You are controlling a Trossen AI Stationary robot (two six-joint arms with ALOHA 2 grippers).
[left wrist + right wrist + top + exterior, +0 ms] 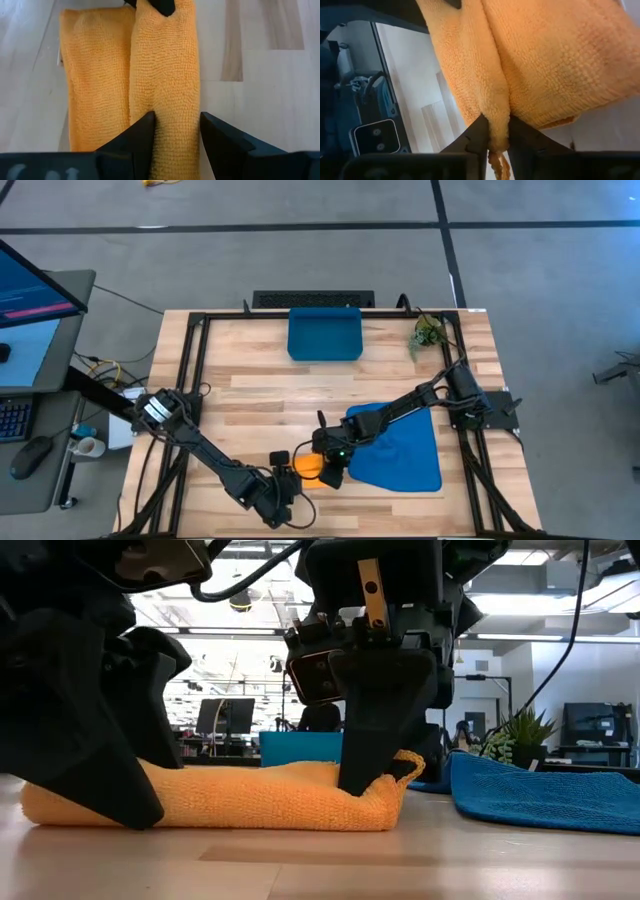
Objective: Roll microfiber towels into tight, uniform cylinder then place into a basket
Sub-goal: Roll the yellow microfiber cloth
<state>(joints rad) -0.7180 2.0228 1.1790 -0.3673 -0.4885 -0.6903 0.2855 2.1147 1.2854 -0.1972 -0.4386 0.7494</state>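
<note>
We found the orange towel [220, 802] soft and limp, half rolled at the table's [260, 395] near edge. Left pincer [176, 131] clamped its roll; right pincer [495, 135] pinched one end fold.

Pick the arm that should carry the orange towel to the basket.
Right, probably. Its end effector already pinches the orange towel, and the basket sits at the middle of the table's far edge, within neither arm's side.
</note>
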